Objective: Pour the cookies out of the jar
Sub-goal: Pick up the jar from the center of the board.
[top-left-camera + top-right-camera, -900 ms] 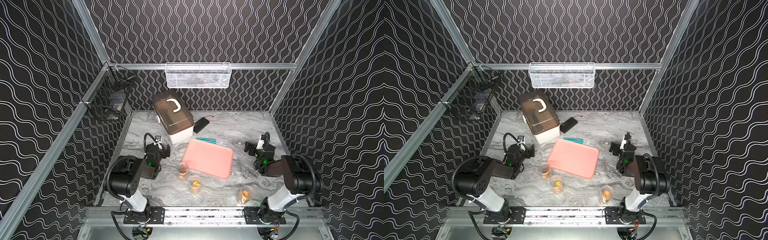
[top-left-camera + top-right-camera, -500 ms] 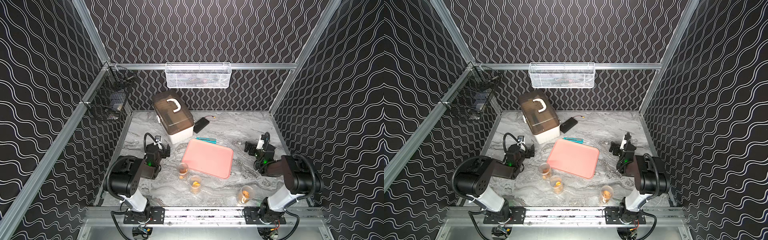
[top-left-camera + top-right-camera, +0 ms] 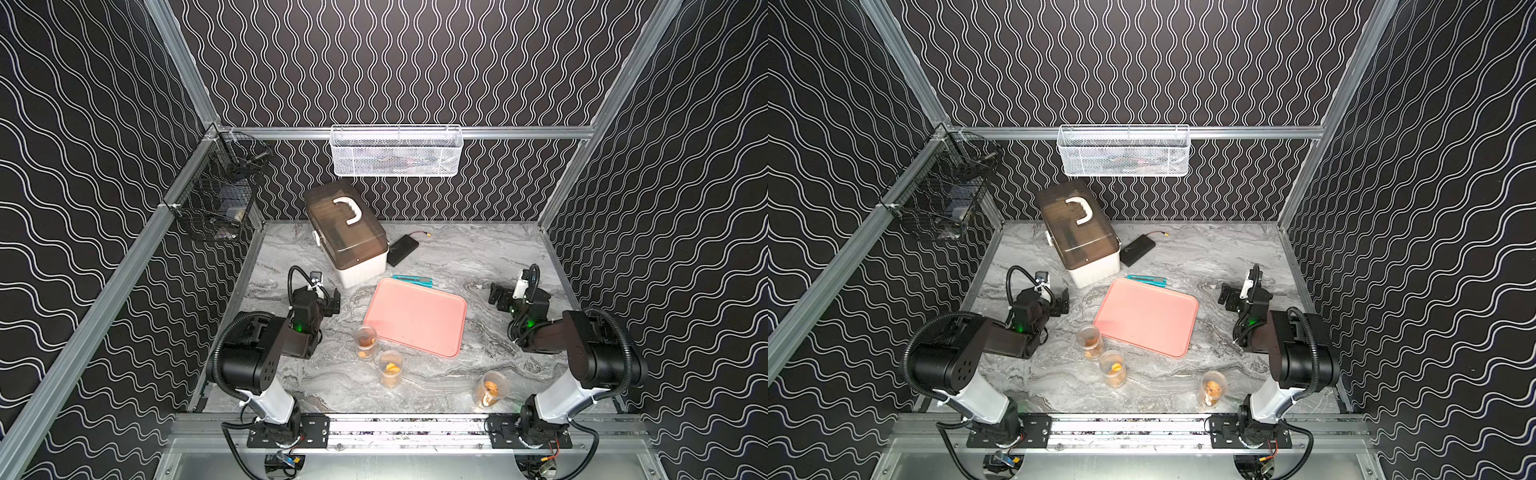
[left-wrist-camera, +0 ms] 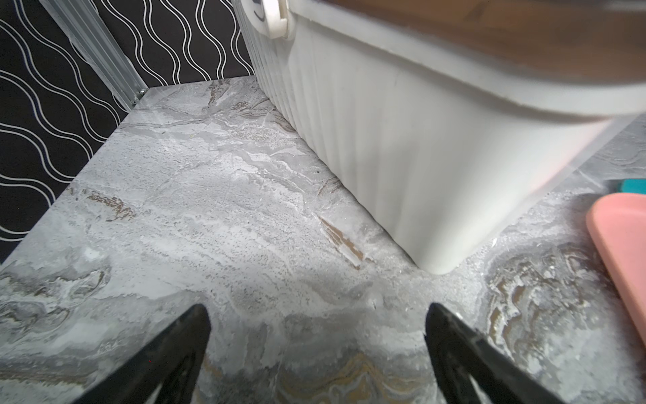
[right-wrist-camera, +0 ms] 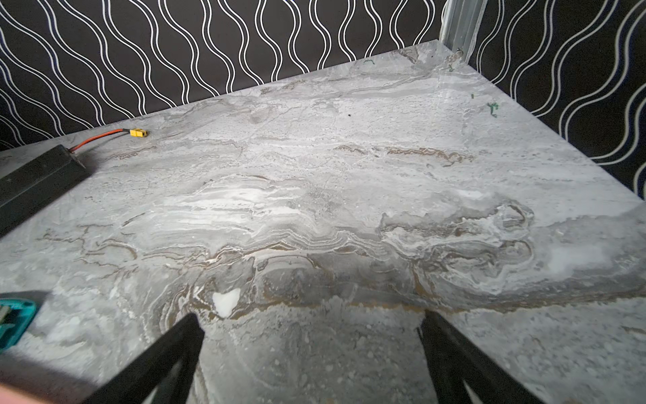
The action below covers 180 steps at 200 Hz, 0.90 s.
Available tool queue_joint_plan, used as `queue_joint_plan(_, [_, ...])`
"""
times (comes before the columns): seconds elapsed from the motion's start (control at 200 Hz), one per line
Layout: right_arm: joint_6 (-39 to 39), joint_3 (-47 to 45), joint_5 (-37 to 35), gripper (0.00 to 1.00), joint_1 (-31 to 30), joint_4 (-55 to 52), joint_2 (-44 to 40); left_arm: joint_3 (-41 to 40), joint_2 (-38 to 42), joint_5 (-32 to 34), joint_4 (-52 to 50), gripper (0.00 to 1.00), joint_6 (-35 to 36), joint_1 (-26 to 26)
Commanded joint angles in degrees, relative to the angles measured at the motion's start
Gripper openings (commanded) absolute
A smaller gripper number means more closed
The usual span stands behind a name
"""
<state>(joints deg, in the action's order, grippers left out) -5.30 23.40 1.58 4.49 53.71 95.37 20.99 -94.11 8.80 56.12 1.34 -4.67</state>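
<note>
Right now both of your claws are spread wide and carry nothing. On the left wrist camera the left gripper shows its two black fingers well apart over bare marble, facing a corner of the white-walled storage box. On the right wrist camera the right gripper is splayed just the same, with only the grey table between its tips and a black battery pack off toward the back wall. In both top views the left gripper sits left of centre in the frame and the right gripper right of centre, each low over the table. The cookies sit inside three clear jars, all upright, in the lower middle of the frame. The tray-side jar stands just beside the lower left corner of the pink tray. The middle jar is close by, just below and right of it. The lone jar stands apart toward the lower right, near the right arm. Orange pieces show through each one. A teal tool lies along the tray's upper edge, and a white mesh basket hangs on the back rail at upper centre.
</note>
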Motion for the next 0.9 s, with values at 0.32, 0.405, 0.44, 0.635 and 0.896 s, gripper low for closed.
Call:
queue_joint_plan(0.32, [0.2,0.2,-0.5,1.00,-0.1,0.8,0.0,0.2,-0.1,-0.1,1.9,0.99,-0.3,0.2])
queue_joint_plan(0.405, [0.2,0.2,-0.6,1.00,-0.1,0.7,-0.2,0.2,-0.1,-0.1,1.9,0.99,-0.2,0.1])
queue_joint_plan(0.44, [0.2,0.2,-0.6,1.00,-0.1,0.8,-0.2,0.3,-0.2,-0.1,1.7,0.99,-0.3,0.2])
queue_joint_plan(0.635, [-0.4,2.4,-3.0,1.00,-0.4,-4.8,-2.7,1.0,1.1,4.2,-0.4,0.99,-1.5,0.1])
queue_joint_plan(0.896, [-7.9,10.7,-13.5,1.00,-0.4,-27.0,-12.7,3.7,11.4,8.1,-13.8,0.99,-3.3,0.0])
